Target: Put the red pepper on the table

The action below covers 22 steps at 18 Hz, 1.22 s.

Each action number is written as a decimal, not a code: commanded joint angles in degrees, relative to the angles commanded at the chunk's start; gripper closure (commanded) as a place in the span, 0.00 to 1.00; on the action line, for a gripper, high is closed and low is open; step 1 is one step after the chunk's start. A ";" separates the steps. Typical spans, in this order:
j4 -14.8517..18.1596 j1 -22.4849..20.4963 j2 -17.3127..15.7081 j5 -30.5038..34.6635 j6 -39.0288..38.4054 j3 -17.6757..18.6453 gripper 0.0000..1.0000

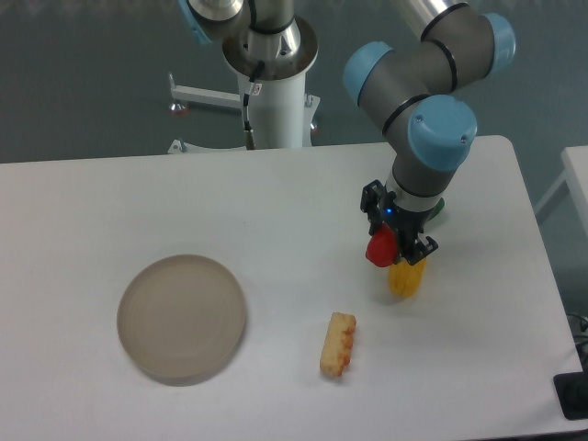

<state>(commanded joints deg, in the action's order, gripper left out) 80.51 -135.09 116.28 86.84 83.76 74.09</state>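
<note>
The red pepper point(379, 250) is small and glossy, and sits between the fingers of my gripper point(397, 246) at the right of the white table point(276, 211). The gripper is shut on it and points straight down. I cannot tell whether the pepper touches the tabletop or hangs just above it. A yellow pepper point(407, 277) stands on the table right below and to the right of the gripper, touching or nearly touching it. A bit of a green pepper point(437, 208) shows behind the wrist; most of it is hidden.
A round beige-grey plate point(182, 318) lies at the front left. A yellow and orange corn-like piece point(338, 344) lies at the front middle. The robot's white base point(274, 92) stands at the back edge.
</note>
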 joint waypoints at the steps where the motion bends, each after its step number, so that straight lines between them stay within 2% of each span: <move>1: 0.00 0.00 0.00 0.00 0.00 0.09 0.67; 8: 0.09 -0.09 -0.26 0.09 0.09 0.00 0.66; 11: 0.00 -0.17 -0.70 0.26 0.18 1.49 0.66; 13: -0.17 -0.18 -1.75 0.00 0.18 4.12 0.67; 16: -3.15 0.70 -3.07 0.09 -0.09 9.74 0.67; 22: -8.96 10.01 -8.43 0.35 -7.38 22.66 0.67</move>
<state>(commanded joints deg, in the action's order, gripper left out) 71.55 -125.08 107.85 87.19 76.38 96.75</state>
